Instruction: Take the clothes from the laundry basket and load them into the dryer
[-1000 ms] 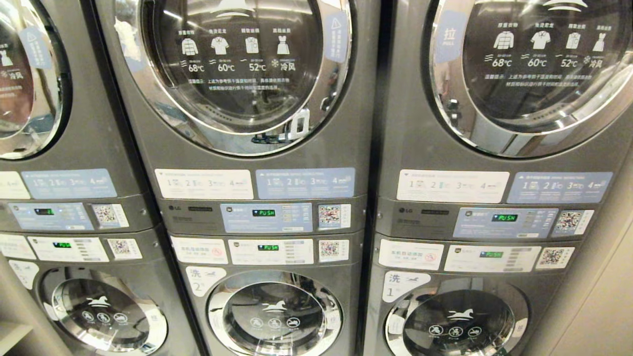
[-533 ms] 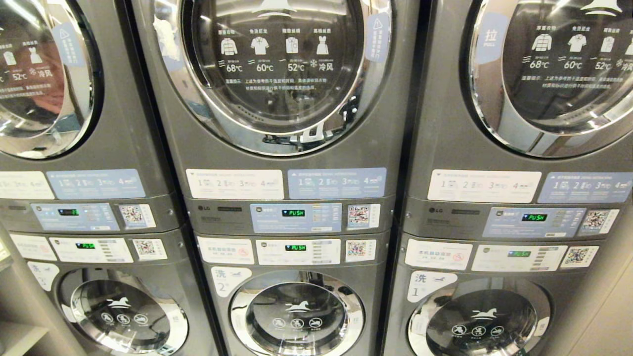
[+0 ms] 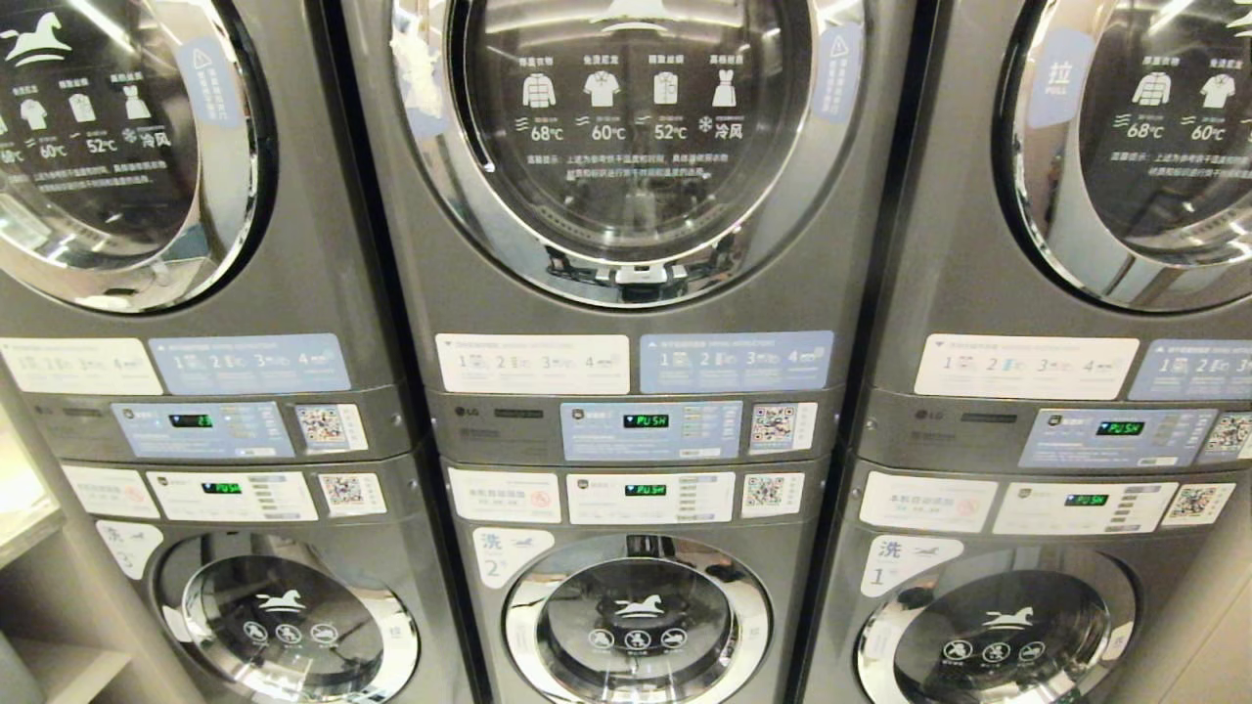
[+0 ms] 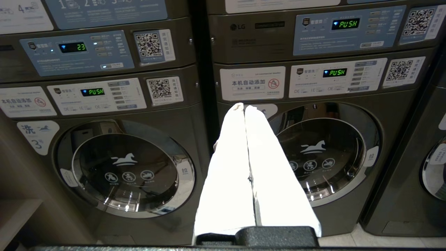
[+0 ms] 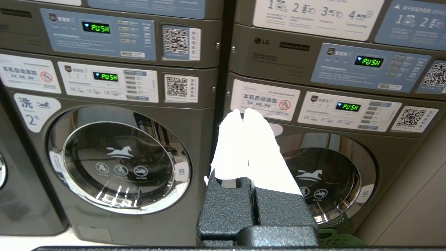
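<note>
Evidently still positioning, the robot is facing the closed middle dryer (image 3: 631, 127) with left hand (image 4: 244, 108) and right hand (image 5: 243, 113) both clenched and empty, so it should first locate the laundry basket (image 5: 334, 240), barely peeking beside the lower-right washer.

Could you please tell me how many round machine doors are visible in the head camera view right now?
6: three upper dryer doors, left, middle and right, and three lower washer doors, left, middle and right. Several are cut off; more may lie outside.
</note>
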`<state>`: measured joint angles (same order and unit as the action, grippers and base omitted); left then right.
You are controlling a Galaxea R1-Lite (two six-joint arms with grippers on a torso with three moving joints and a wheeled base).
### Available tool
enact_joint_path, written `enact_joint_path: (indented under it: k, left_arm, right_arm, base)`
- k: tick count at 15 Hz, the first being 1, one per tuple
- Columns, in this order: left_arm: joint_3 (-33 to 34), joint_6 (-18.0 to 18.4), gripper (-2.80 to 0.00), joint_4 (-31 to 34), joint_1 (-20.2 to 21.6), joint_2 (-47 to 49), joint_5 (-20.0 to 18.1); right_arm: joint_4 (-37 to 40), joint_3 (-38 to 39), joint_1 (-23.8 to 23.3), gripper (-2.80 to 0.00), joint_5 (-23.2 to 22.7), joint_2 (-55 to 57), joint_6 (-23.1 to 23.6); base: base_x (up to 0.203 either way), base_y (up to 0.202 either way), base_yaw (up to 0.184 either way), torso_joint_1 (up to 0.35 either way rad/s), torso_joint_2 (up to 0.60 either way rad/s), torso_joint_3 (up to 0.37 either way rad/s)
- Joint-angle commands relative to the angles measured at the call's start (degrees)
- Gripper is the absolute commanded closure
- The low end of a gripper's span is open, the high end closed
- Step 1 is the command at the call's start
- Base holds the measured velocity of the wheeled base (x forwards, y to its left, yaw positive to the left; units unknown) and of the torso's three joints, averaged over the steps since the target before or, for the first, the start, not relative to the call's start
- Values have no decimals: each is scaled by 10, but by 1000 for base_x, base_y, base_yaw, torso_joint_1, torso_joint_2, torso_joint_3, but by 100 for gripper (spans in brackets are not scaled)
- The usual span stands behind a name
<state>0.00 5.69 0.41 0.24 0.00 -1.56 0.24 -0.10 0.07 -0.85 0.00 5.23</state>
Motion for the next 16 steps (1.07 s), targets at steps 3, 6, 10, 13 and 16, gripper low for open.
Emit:
enact_joint_path:
  k: [3, 6, 10, 13, 16]
  left_arm:
    - [0, 1, 0, 0, 0, -1, 0]
    - [0, 1, 0, 0, 0, -1, 0]
    - [0, 1, 0, 0, 0, -1, 0]
    - [0, 1, 0, 0, 0, -1, 0]
    - [0, -1, 0, 0, 0, -1, 3]
  right_arm:
    - [0, 0, 0, 0, 0, -1, 0]
    - [0, 0, 0, 0, 0, -1, 0]
    - [1, 1, 0, 0, -1, -1, -3]
    - [2, 1, 0, 0, 0, 0, -2]
    - [1, 0, 0, 0, 3, -1, -33]
  base:
    - [0, 77, -4, 3, 4, 1]
    - [0, 0, 0, 0, 0, 0]
    - [0, 0, 0, 0, 0, 0]
    - [0, 0, 0, 0, 0, 0]
    - [0, 0, 0, 0, 0, 0]
